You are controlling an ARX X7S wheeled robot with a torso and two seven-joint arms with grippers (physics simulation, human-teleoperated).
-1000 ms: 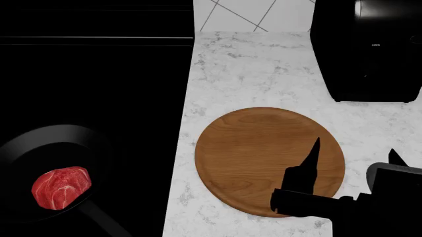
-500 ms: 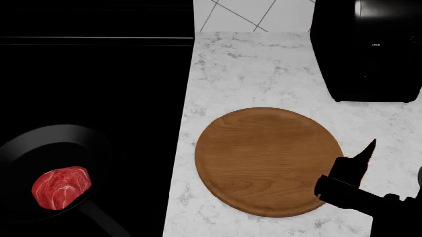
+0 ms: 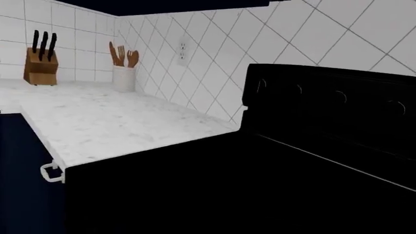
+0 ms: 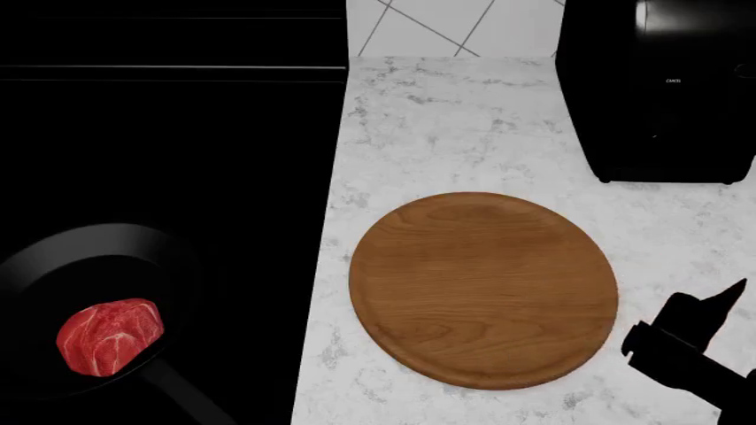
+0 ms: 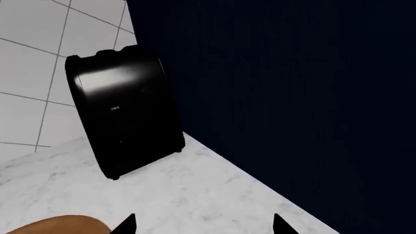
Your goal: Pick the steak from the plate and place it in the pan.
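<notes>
The steak [image 4: 110, 336], red with white marbling, lies inside the black pan [image 4: 71, 266] on the stove at the lower left of the head view. The wooden plate [image 4: 482, 288] sits bare on the marble counter; its edge also shows in the right wrist view [image 5: 58, 226]. My right gripper [image 5: 203, 225] is open and empty, its fingertips [image 5: 128, 223] wide apart over the counter. In the head view one of its fingers [image 4: 721, 299] shows at the lower right, just right of the plate. My left gripper is out of view.
A black appliance [image 4: 656, 88] stands at the back right of the counter and shows in the right wrist view [image 5: 123, 117]. The black stove [image 4: 165, 133] fills the left. A knife block [image 3: 40, 63] and utensil holder [image 3: 123, 73] stand on another counter.
My right gripper has moved to the right, off the plate and toward the lower right corner. The steak and pan have not moved.
</notes>
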